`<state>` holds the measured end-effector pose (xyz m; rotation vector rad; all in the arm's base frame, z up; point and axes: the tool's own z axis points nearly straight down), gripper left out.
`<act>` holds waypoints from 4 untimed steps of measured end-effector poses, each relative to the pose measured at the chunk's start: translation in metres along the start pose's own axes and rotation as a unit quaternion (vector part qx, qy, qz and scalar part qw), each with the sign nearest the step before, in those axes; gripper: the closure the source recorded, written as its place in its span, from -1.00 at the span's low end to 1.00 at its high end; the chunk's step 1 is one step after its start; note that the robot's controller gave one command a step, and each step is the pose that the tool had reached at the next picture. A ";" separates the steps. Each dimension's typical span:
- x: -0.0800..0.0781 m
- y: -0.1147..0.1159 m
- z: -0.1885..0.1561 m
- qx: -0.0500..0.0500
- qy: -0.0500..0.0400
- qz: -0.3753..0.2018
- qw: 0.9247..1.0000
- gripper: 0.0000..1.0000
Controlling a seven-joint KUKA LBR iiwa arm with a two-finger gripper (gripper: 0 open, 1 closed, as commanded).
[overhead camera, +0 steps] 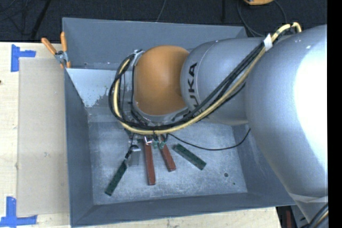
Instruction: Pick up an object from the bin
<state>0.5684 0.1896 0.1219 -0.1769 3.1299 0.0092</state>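
We see the arm (278, 115) reaching into the bin (77, 157) from its right side. Its orange cover (157, 80) hangs over the middle of the bin, towards the back wall. Yellow and black cables (256, 53) run along the arm and loop round the lower edge of the cover.

The gripper (145, 142) sticks out below the cover and points down at the bin floor, a little left of centre. Most of it is hidden by the cover and the cables, so we cannot tell whether it is open or closed, or whether it grips anything.

Four thin flat things lie on the floor just in front of the gripper, fanned out from it towards the front wall. The left red bar (149, 166) runs almost straight from the gripper towards the front wall. The right red bar (168, 157) is shorter in view and leans slightly towards the right. Their upper ends are close together right under the gripper; we cannot tell whether it touches them.

The left green strip (116, 178) lies slanted, its lower end pointing at the front left corner and its upper end near the gripper. The right green strip (188, 156) lies just beside the right red bar, slanting towards the front right corner.
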 end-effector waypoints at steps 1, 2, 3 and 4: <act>0.025 -0.090 0.053 0.003 0.004 -0.065 0.998 -1.00; 0.040 -0.097 0.052 0.002 0.005 -0.067 0.998 -1.00; 0.039 -0.097 0.052 0.002 0.004 -0.065 0.998 1.00; 0.026 -0.108 -0.111 0.003 -0.001 -0.078 0.997 1.00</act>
